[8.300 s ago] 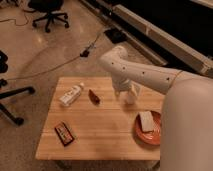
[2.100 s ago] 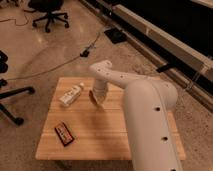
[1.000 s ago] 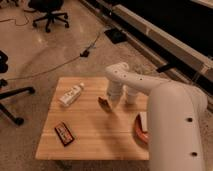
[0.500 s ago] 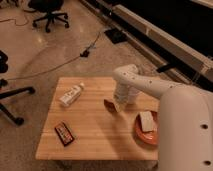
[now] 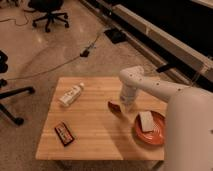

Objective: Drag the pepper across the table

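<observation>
1. Small dark red-brown tapered pepper (image 5: 114, 107): held in my gripper, right of centre, approx 3 o'clock from table middle. Long axis runs diagonal, 10-to-4.

2. My gripper (image 5: 125, 106): white, pointing down, at the pepper's 3 o'clock end, holding it. Low to the tabletop. Fingers: can't tell if spread or pressed together; they merge w/ the wrist housing.

3. My arm (image 5: 150, 85): white, rounded elbow at 12 o'clock of the gripper, forearm running off toward 4 o'clock into the large white body filling the lower right corner.

4. Low square table w/ light bamboo-like plank top (image 5: 95, 130): planks run left-right; carries all items below.

5. Round orange-red plate (image 5: 161, 134): at 4 o'clock from the pepper, near the table's right edge, apart from the pepper. Holds a pale flat rectangular piece (image 5: 147, 121), lying on its left half.

6. White bottle (image 5: 71, 94): on its side, at 9 o'clock from the pepper, well apart, cap end pointing approx 1 o'clock.

7. Flat black-and-red rectangular packet (image 5: 64, 133): at 8 o'clock from the pepper, near the table's front left corner, well apart from bottle.

8. Surroundings: speckled floor; black office chair (image 5: 47, 12) at 11 o'clock; black cable (image 5: 60, 62) trailing across floor; dark base of a second chair at far left.
</observation>
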`<state>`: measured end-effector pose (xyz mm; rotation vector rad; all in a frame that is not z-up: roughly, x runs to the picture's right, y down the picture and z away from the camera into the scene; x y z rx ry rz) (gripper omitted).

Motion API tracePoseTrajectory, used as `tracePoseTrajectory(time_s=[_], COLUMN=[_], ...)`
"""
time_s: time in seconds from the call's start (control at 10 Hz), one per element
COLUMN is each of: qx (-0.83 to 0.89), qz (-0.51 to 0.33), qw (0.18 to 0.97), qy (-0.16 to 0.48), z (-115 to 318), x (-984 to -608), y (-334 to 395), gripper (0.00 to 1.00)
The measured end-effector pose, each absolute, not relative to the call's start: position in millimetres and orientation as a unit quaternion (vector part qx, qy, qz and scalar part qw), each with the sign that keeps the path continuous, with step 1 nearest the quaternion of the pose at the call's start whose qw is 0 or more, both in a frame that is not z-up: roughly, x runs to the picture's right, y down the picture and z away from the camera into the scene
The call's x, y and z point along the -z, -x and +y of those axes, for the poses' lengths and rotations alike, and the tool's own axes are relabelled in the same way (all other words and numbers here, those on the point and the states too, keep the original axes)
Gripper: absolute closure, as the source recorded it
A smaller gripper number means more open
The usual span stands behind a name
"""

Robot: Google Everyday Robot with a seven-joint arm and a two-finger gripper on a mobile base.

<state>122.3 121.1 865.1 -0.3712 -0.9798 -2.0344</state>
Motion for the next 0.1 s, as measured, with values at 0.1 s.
tracePoseTrajectory(time_s=[0.1], qx=[0.808], qz=[-0.389], qw=[0.418], qy=[0.145], z=[115.4], x=[-868.9], y=[-126.3], gripper=[0.77])
